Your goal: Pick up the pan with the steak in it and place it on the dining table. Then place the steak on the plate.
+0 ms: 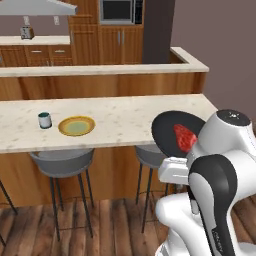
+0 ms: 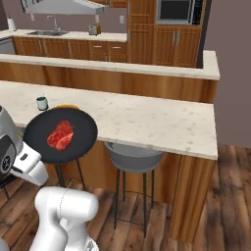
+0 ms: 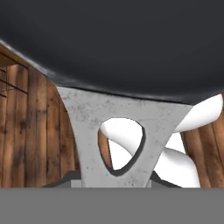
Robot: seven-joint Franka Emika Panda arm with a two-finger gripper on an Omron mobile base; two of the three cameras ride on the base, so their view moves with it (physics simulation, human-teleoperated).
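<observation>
The black pan (image 1: pixel 167 131) hangs in the air in front of the dining table (image 1: pixel 125 116), tilted so its inside faces the cameras. The red steak (image 1: pixel 185 138) lies in it, seen again as the steak (image 2: pixel 60 135) in the pan (image 2: pixel 78 125). My gripper (image 1: pixel 173 168) is shut on the pan's handle, below the pan's rim. In the hand view the pan's dark body (image 3: pixel 113 39) spreads across the top and its metallic handle end (image 3: pixel 85 118) runs down to my hand. The orange-rimmed plate (image 1: pixel 76 125) rests on the table to the left, partly hidden behind the pan as the plate (image 2: pixel 67 106).
A small dark-green cup (image 1: pixel 45 120) stands left of the plate. Two grey stools (image 1: pixel 62 162) sit under the table's front edge, one (image 2: pixel 133 157) close to the pan. A raised wooden ledge (image 1: pixel 100 70) runs behind the table. Wooden floor lies below.
</observation>
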